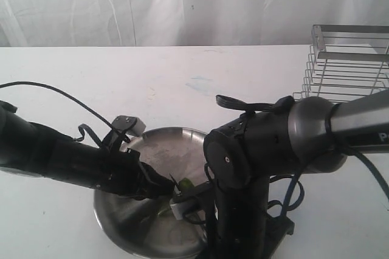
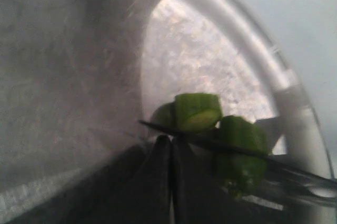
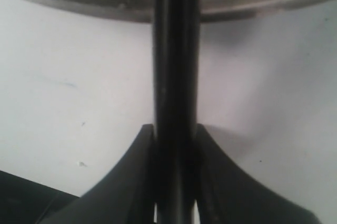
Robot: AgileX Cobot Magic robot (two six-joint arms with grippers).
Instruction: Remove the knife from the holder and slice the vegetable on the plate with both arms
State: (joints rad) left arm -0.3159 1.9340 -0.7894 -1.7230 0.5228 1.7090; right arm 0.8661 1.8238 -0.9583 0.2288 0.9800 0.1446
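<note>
Clearly mid-slice, the left gripper point(image 2: 171, 141) has its jaws pressed fully together at the near end of the vegetable point(image 2: 198, 111). The vegetable lies in the plate point(image 2: 247, 37) and already shows a cut face; whether the stem is pinched is too blurred to tell. That side should brace firmly while the blade comes straight down just beyond the fingertips, never onto them. The knife point(image 3: 176, 61) is clamped by its black handle in the right gripper point(image 3: 176, 132), jaws narrow around it, with the blade lying across the vegetable. From outside, the right arm point(image 1: 273, 143) hides most of the cut. The holder point(image 1: 349, 64) stands well apart at the far right.
</note>
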